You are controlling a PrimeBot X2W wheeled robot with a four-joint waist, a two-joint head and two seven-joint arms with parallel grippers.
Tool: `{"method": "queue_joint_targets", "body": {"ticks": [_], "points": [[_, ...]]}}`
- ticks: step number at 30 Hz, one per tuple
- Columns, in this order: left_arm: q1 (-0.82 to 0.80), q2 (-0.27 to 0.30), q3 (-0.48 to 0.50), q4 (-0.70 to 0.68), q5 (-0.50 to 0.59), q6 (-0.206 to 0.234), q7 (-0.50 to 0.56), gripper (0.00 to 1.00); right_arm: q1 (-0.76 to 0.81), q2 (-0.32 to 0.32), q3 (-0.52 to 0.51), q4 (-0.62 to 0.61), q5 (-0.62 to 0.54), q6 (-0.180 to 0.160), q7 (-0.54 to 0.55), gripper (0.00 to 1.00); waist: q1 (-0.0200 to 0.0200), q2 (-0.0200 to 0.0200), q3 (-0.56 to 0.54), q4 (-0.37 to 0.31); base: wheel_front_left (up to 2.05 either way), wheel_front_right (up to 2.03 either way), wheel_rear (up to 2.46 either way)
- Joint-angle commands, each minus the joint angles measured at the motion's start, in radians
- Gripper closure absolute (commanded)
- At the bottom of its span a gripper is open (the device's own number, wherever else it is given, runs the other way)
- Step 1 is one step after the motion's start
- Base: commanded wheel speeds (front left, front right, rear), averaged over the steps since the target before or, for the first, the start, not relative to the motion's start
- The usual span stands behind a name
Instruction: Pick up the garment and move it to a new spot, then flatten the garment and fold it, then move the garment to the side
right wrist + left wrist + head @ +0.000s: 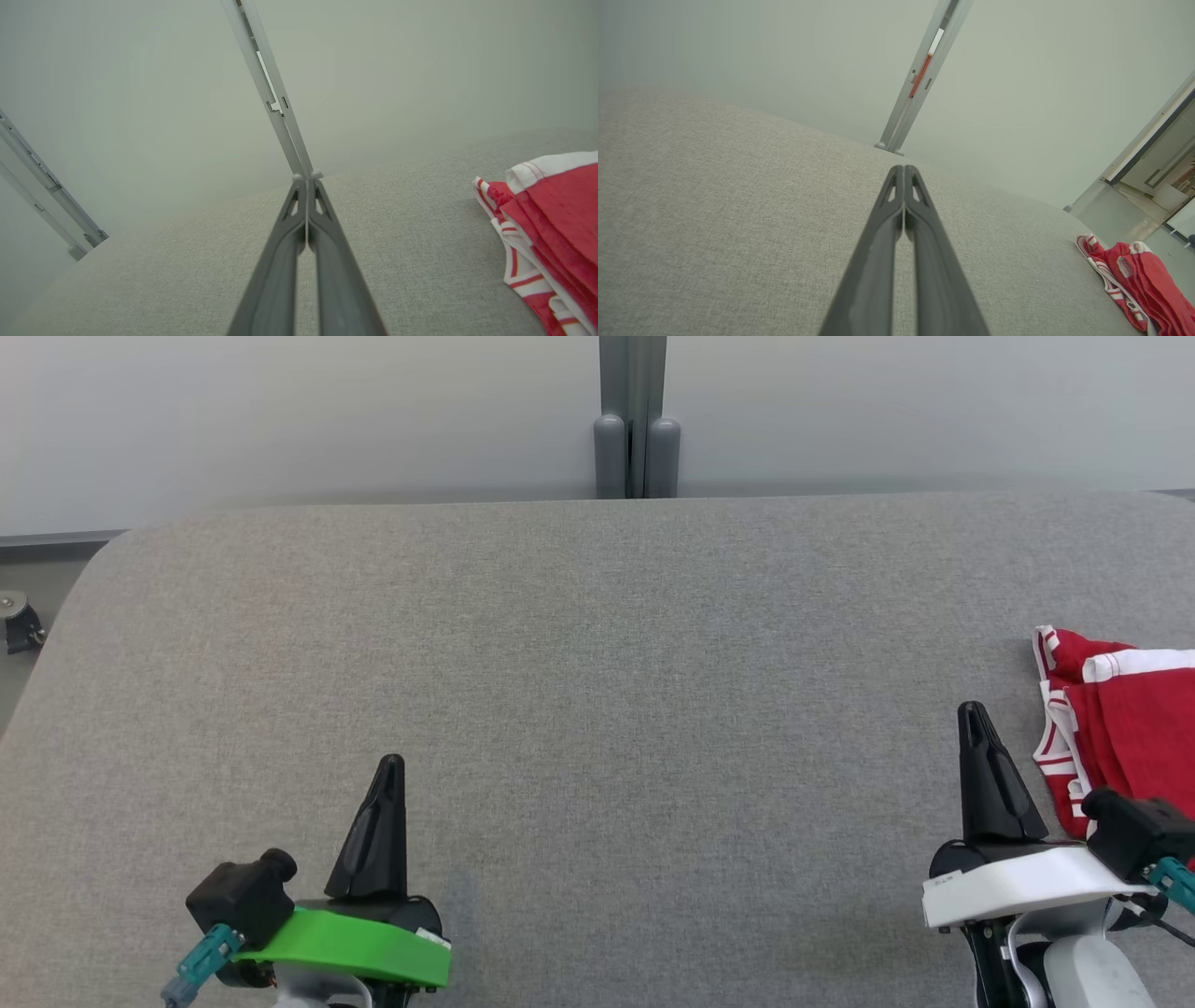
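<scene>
A red garment [1125,719] with white and red striped trim lies folded at the right edge of the grey padded table [597,691]. It also shows at the lower right of the left wrist view as the garment [1134,284], and at the right of the right wrist view as the garment [551,224]. My right gripper [973,711] is shut and empty, just left of the garment and apart from it. Far to the left, near the front edge, my left gripper [392,765] is shut and holds nothing. Both pairs of fingers meet at the tips: left gripper [904,169], right gripper [307,183].
A grey post [635,420] stands behind the table's far edge against a pale wall. A caster wheel [19,621] sits on the floor past the table's left corner. The table's cloth spreads wide between and beyond the two grippers.
</scene>
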Motion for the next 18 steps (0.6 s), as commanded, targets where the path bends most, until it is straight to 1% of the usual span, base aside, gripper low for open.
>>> {"method": "queue_joint_targets", "body": {"ticks": [1, 18], "points": [[-0.015, 0.008, 0.010, -0.010, -0.045, 0.001, 0.007, 1.00, -0.022, -0.009, -0.001, -0.007, 0.047, 0.000, 0.010, 1.00, 0.0000, 0.0000, -0.001, -0.001, 0.00, 0.00, 0.00], [-0.037, 0.023, 0.059, 0.028, -0.313, -0.004, 0.069, 1.00, -0.039, -0.021, -0.007, 0.035, 0.349, 0.000, 0.075, 1.00, 0.0000, 0.0000, -0.009, -0.008, 0.00, 0.00, 0.00]]}}
